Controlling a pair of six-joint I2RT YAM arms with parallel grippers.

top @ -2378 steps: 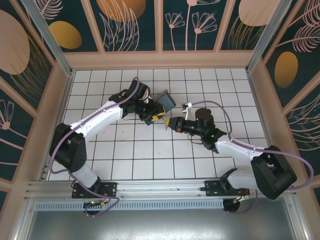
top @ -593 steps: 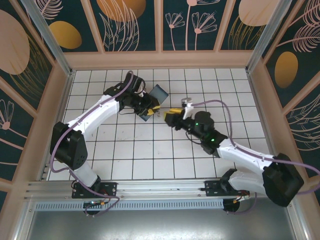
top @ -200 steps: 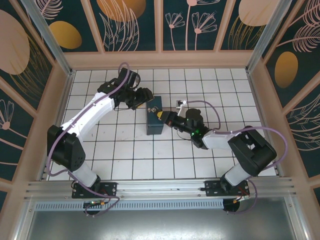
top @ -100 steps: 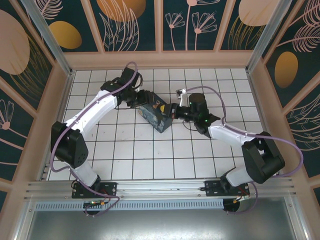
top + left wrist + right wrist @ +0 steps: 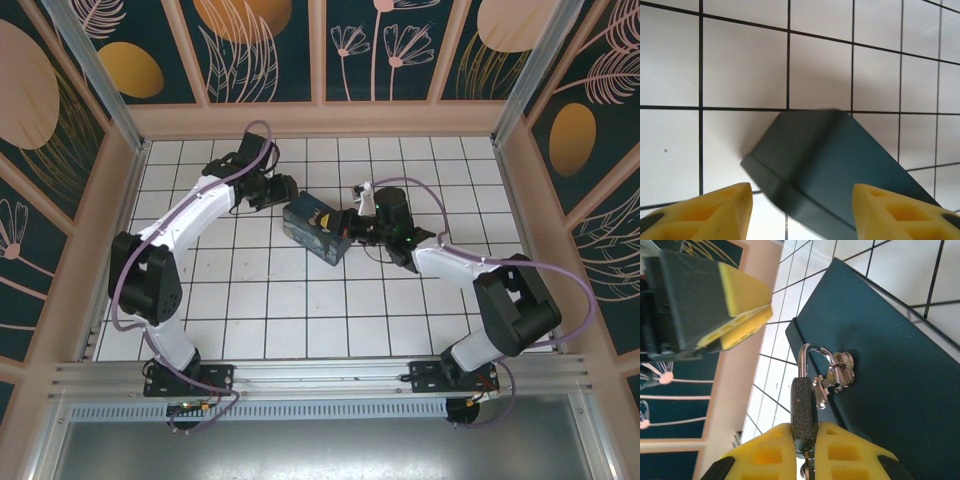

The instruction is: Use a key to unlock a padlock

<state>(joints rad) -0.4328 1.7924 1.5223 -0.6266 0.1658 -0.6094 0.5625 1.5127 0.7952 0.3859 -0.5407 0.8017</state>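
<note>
White tiled floor (image 5: 250, 300): we had right gripper (image 5: 805, 440) clamped on the padlock (image 5: 803, 410) at the hasp (image 5: 837, 372) of the box (image 5: 890, 390); left gripper (image 5: 800, 195) open, straddling the box corner.

In the top view the left arm (image 5: 190, 215) rises from its base at the lower left and bends at an elbow on the left side. It then reaches up and right, and the left hand (image 5: 283, 190) points right, just above the frame's centre. In the left wrist view its yellow fingertips (image 5: 725, 207) sit in the two bottom corners, well apart.

The right arm (image 5: 455, 265) folds at an elbow on the right and stretches left. The right hand (image 5: 350, 225) faces the left one, near it but apart. In the right wrist view its fingers (image 5: 767, 452) at the bottom edge are pinched onto the padlock (image 5: 802, 407).
</note>
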